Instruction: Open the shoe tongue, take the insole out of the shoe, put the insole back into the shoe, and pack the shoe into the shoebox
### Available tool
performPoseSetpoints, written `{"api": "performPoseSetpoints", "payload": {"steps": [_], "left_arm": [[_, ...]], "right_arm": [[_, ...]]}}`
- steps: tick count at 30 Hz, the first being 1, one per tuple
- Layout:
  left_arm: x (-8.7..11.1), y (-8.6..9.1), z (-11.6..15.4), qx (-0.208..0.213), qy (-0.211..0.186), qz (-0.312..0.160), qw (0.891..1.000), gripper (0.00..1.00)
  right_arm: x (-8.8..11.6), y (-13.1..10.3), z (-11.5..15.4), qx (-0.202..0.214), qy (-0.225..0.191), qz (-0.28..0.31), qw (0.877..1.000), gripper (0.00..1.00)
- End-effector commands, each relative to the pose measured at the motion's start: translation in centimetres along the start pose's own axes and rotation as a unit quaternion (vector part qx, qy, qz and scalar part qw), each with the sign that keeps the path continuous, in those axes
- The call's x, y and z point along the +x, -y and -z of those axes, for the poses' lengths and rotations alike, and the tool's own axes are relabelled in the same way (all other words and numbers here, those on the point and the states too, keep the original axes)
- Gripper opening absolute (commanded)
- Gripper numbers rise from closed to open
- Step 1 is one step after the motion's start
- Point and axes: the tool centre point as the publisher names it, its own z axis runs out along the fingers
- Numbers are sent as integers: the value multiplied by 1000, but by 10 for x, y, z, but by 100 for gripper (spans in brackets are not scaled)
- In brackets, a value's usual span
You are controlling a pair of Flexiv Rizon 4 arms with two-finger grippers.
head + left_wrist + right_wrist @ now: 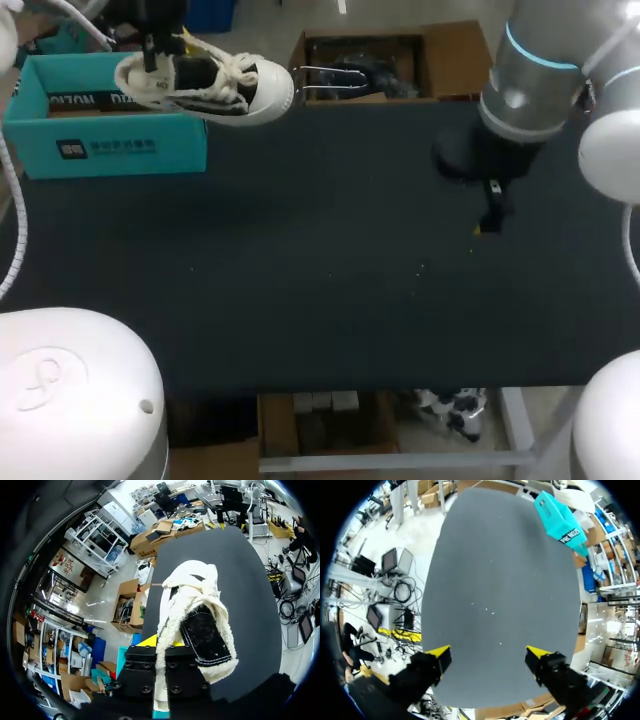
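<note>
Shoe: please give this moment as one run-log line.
left gripper: shut on shoe | shoe: in air by shoebox | right gripper: open over table

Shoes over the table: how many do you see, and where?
1. The left gripper holds the shoe up between its fingers, by the teal shoebox at the far left corner of the table. Whether another lies inside the box cannot be seen.

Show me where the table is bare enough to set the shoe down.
The table is bare across its middle and near half, between the shoebox and the right end effector, which hangs open over the right side. The far left corner is crowded: the shoebox sits there, with the shoe held over its edge by the left end effector.
</note>
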Motion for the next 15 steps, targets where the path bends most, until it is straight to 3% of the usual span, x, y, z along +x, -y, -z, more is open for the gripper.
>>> {"api": "performPoseSetpoints", "payload": {"steps": [1, 8, 15], "left_arm": [[-10, -16, 16, -10, -18, -11, 1000, 0], [-39, -68, 35, -31, 0, -1, 1000, 0], [-66, -139, 40, -52, 6, 27, 998, 0]], "right_arm": [[-15, -8, 3, 39, -92, -1, 995, 100], [-15, -8, 3, 39, -92, -1, 995, 100], [-15, -8, 3, 39, -92, -1, 995, 100]]}}
